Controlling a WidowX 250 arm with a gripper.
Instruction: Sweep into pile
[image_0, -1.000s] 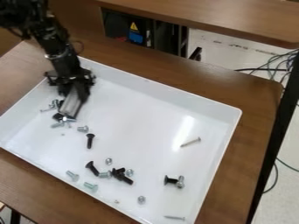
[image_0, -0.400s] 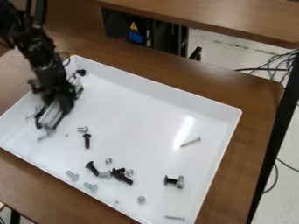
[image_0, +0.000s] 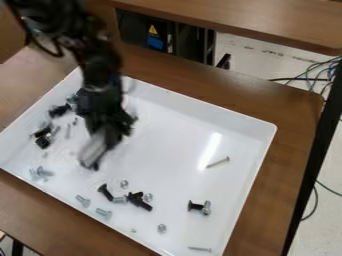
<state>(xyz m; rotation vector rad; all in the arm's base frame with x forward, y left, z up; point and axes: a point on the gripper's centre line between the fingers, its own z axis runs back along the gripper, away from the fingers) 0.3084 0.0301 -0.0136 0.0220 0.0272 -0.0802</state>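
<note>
I am not managing to tell whether the jaws of the gripper (image_0: 91, 162) are standing spread, pressing together or pinching the pale grey piece (image_0: 94, 149) at their end. The gripper is hanging at a slant over the left part of the white tray (image_0: 200, 103), presumably for sweeping hardware along the floor rather than for picking items up singly.

Just below the gripper, a black screw (image_0: 105, 191) is lying close to a knot of black bolts (image_0: 139, 201), with silver bolts beside them. I am judging this group the most useful seed for the pile. Further left, silver screws (image_0: 41, 172) are gathering near the tray's edge, while black fasteners (image_0: 43, 141) are lying apart above them. The low walls are containing the loose parts, so I am treating them as a stop, and also as a place where heads could be jamming.

Farther right, a black bolt (image_0: 195, 206) and a silver bolt (image_0: 206, 208) are lying together; a long screw (image_0: 218, 162) is lying alone above them. The wooden table (image_0: 294, 150) is supporting the tray. With the hardware lying scattered, I am rating the sweep incomplete and recommending low, inward strokes.
</note>
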